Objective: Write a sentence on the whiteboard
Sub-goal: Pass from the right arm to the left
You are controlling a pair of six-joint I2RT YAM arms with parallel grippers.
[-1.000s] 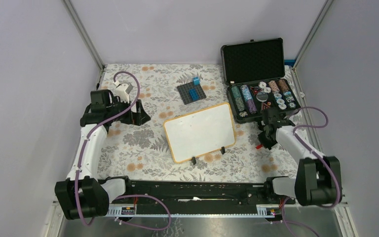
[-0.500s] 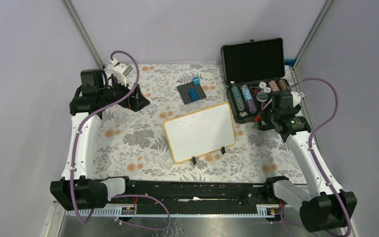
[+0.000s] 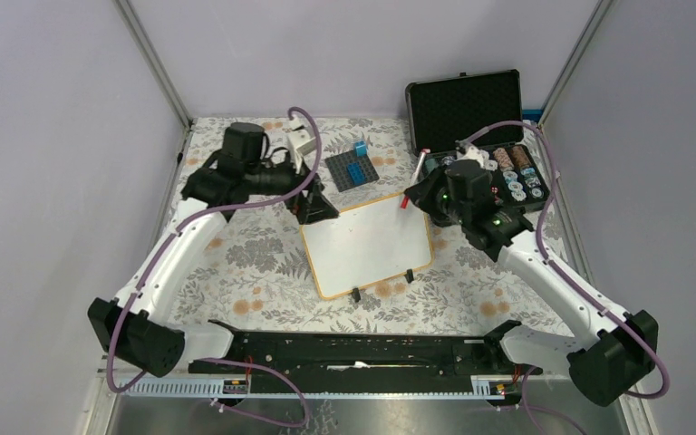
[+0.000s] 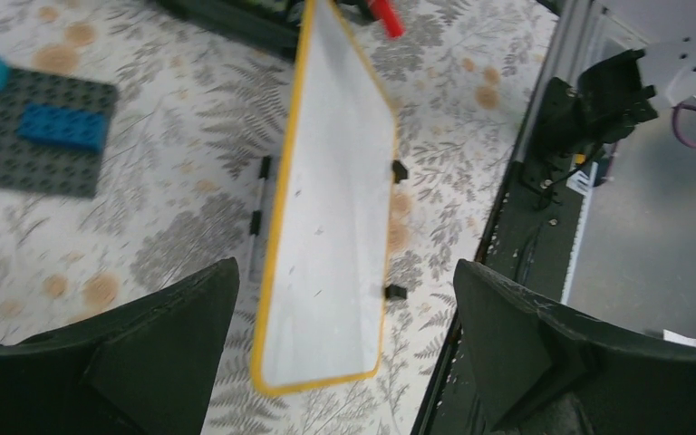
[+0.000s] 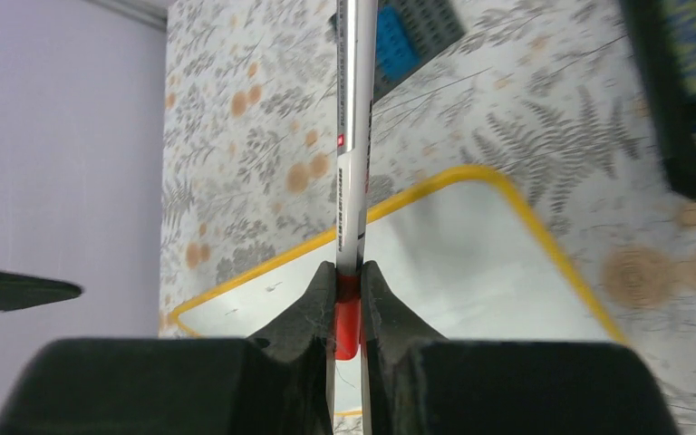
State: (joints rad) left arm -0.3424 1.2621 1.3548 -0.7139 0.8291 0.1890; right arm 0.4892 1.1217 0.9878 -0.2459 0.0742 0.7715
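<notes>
Only the top view takes in the whole worktop, with the whiteboard lying at its middle between both arms. The left wrist view shows the left gripper released, its jaws wide apart. The right wrist view shows the right gripper clenched on a marker, whose barrel print is too small to read.

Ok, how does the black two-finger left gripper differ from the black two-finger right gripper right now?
The left gripper has its jaws wide open; the right gripper has them shut. The left gripper holds nothing; the right gripper clamps a white-barrelled red marker. The left gripper is near the far left corner of the yellow-framed rectangular whiteboard; the right gripper is near its far right corner. Both are black and face the board.
</notes>
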